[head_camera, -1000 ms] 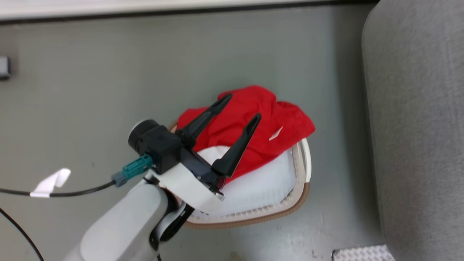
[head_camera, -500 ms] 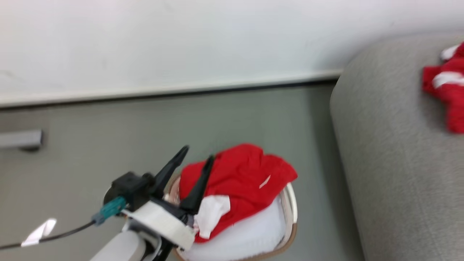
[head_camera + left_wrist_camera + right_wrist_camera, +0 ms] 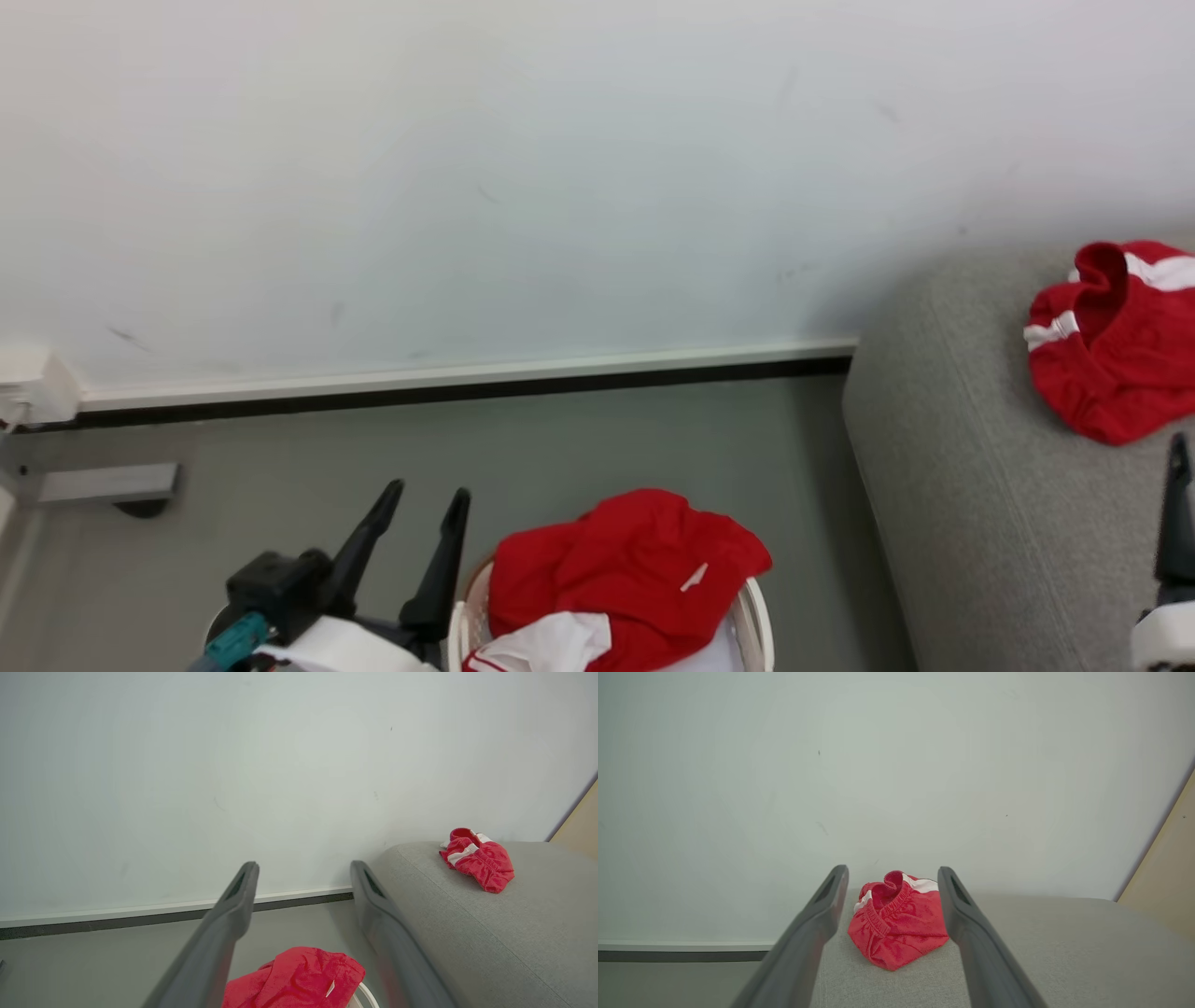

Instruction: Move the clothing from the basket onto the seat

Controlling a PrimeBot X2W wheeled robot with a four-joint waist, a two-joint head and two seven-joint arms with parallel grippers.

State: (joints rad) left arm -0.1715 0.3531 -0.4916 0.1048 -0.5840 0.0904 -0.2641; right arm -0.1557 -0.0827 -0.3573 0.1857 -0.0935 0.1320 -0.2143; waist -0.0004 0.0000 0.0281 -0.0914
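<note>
A heap of red clothing (image 3: pixel 625 569) with a white patch lies in the cream basket (image 3: pixel 754 611) at the bottom of the head view. My left gripper (image 3: pixel 425 492) stands open and empty just left of the basket, fingers pointing toward the wall. In the left wrist view the heap (image 3: pixel 299 977) shows low between the left gripper's (image 3: pixel 303 865) fingers. A second red garment with white stripes (image 3: pixel 1111 345) lies bunched on the grey seat (image 3: pixel 971 523) at the right. My right gripper (image 3: pixel 892 872) is open and empty, and that garment (image 3: pixel 899 926) rests on the seat (image 3: pixel 1064 952) just beyond its fingertips.
A pale wall with a white and black skirting strip (image 3: pixel 467 383) runs behind the grey floor (image 3: pixel 607 448). A white box (image 3: pixel 33 387) and a grey bar (image 3: pixel 103 483) sit at the far left. A tan panel (image 3: pixel 1167 858) stands to the right of the seat.
The head camera has tilted up, bringing in the wall and the seat's top. My left gripper has drawn off the heap to the basket's left side. The right gripper's finger has come into view.
</note>
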